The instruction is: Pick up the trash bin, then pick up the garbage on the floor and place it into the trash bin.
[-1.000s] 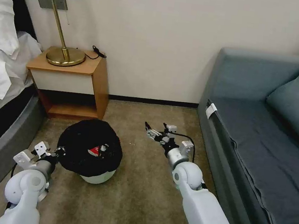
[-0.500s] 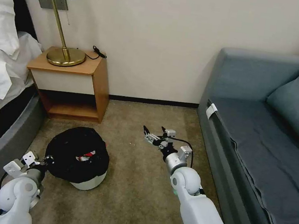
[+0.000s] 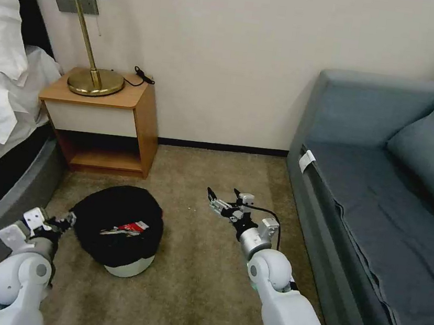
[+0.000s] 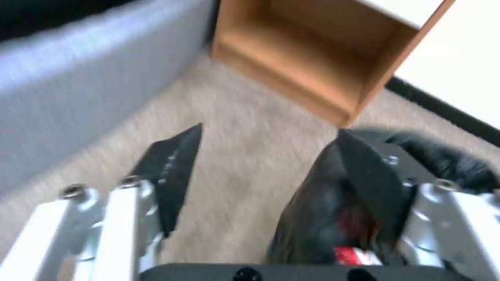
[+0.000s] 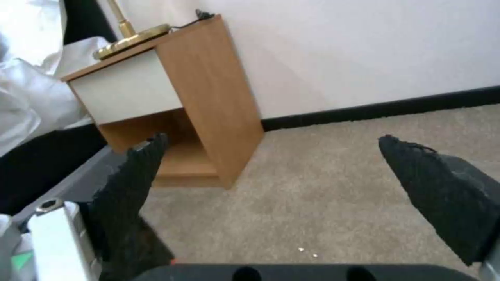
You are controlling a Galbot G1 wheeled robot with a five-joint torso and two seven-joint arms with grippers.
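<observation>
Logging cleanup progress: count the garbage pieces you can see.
4, two in the bin: a red wrapper and a pale piece beside it. More may be hidden in the black liner. Two small white bits show on the floor.

Left gripper [image 4: 265, 150]: jaws spread wide, over carpet [image 4: 245, 128] | Bin [image 4: 323, 218]: black-lined, against one finger [image 4: 377, 175], red wrapper [image 4: 351, 255] inside | Nightstand [image 4: 323, 66]: beyond, by the wall | Bed base [image 4: 78, 74]: alongside

Floor [image 3: 200, 297]: short-pile beige-brown carpet, bounded by a dark skirting line at the wall. Standing on it: trash bin [image 3: 127, 267], white with black liner, tilted; wooden nightstand [image 3: 143, 122] against the wall; grey sofa [image 3: 338, 209] at right; bed base [image 3: 6, 200] at left.
</observation>
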